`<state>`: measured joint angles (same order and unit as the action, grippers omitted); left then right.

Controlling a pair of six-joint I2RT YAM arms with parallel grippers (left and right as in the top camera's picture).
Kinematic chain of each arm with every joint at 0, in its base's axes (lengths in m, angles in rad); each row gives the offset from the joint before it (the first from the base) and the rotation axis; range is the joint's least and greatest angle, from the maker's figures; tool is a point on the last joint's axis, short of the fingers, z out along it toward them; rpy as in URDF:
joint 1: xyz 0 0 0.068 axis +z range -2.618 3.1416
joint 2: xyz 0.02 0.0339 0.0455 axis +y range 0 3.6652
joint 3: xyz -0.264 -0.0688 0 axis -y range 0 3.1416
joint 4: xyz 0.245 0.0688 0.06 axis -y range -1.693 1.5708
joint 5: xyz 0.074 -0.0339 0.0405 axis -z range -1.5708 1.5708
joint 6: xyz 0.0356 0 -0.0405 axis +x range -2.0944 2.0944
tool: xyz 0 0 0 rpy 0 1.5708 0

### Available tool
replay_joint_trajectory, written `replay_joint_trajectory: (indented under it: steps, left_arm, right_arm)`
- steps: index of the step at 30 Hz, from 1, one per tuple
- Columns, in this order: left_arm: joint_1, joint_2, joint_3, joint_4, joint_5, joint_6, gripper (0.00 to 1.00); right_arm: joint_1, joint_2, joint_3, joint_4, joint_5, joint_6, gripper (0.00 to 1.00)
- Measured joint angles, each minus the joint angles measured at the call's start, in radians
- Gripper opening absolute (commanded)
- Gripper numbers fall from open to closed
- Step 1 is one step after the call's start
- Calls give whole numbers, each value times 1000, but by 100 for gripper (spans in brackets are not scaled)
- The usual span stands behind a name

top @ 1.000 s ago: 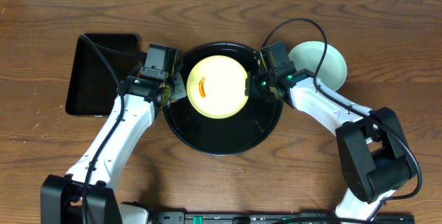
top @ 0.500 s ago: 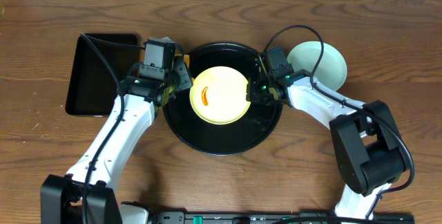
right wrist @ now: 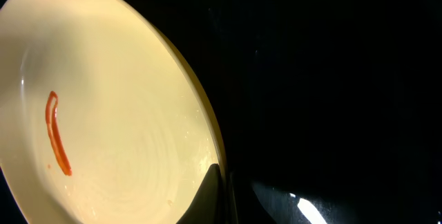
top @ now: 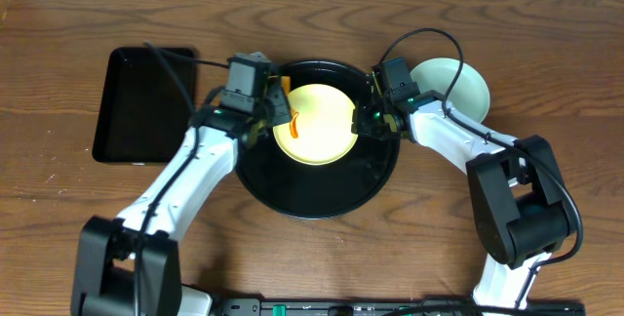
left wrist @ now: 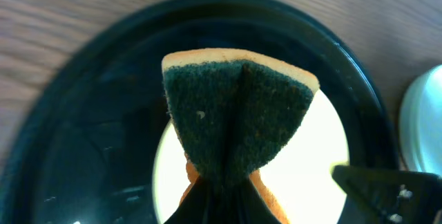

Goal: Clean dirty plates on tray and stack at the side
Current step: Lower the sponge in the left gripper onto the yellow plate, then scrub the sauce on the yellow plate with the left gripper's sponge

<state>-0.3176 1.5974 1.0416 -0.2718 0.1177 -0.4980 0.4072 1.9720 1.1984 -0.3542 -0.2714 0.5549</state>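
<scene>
The pale yellow plate (top: 322, 129) is found in the far half of the round black tray (top: 317, 194), its right rim pinched by the right claw (top: 361, 124). An orange-red smear (right wrist: 58, 135) is seen on the plate's left side. A green-and-yellow sponge (left wrist: 238, 120) is clamped in the left claw (top: 279, 113) and held over the plate's left edge, inside the tray's rim; whether plate and sponge touch cannot be told. A mint-blue plate (top: 460, 87) is seen on the wooden surface (top: 78, 218) just beside the tray's right rim, and a rectangular black tray (top: 136, 111) near the opposite rim.
</scene>
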Motion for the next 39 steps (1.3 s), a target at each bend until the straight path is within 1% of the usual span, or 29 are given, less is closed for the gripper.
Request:
replay_joint_trajectory:
  steps: [6, 11, 17, 26, 32, 39]
  left_arm:
    - [-58, 67, 0, 110, 9, -47, 8]
    - [-89, 155, 0, 160, 11, -91, 8]
    - [-91, 227, 0, 155, 11, -124, 8]
    - [-97, 228, 0, 136, 11, -134, 8]
    - [-142, 228, 0, 131, 11, -134, 8]
    - [-181, 228, 0, 72, -28, -134, 8]
  right_arm:
    - [27, 0, 1, 0, 16, -10, 1]
    - [31, 0, 2, 0, 29, -11, 1]
    - [31, 0, 3, 0, 43, -11, 1]
    - [31, 0, 3, 0, 47, -11, 1]
    - [31, 0, 4, 0, 49, -11, 1]
    - [31, 0, 5, -4, 53, -11, 1]
